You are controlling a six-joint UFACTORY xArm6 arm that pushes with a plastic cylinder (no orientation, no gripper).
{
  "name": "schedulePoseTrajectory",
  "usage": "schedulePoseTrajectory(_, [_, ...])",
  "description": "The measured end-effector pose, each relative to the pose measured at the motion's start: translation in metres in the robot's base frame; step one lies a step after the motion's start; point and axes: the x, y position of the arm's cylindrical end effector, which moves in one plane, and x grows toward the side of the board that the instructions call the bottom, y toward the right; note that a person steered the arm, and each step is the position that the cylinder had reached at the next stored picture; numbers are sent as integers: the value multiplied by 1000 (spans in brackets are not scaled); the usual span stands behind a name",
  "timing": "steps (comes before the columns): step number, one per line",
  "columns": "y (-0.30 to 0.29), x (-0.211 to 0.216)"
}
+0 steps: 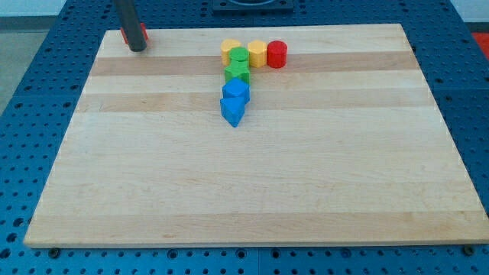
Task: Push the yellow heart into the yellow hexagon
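Blue blocks [234,101] sit nearest; yellow heart [230,50] lies well right of my tip [137,48], hexagon [257,53] beyond it. No hand, just a rod.

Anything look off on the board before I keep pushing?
Nothing damaged or spilled. One oddity: a red block at the board's top-left corner sits mostly hidden behind my tip, its shape unreadable. The yellow heart and yellow hexagon sit with a green block between them.

My desk [252,183] looks like smooth, pale banded wood; the yellow heart [230,51] and yellow hexagon [257,53] look matt plastic.
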Motion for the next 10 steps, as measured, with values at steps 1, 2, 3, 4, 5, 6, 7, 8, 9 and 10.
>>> schedulePoseTrajectory(1, [5, 4])
schedulePoseTrajectory(2, [34, 8])
schedulePoseTrajectory(3, [62, 8])
schedulePoseTrajectory(4, [64, 31])
schedulePoseTrajectory(5, [78, 36])
schedulePoseTrajectory(6, [115, 33])
schedulePoseTrajectory(7, [128, 22])
schedulePoseTrajectory(8, [151, 16])
schedulePoseTrajectory(9, [186, 16])
schedulePoseTrajectory(10, [223, 16])
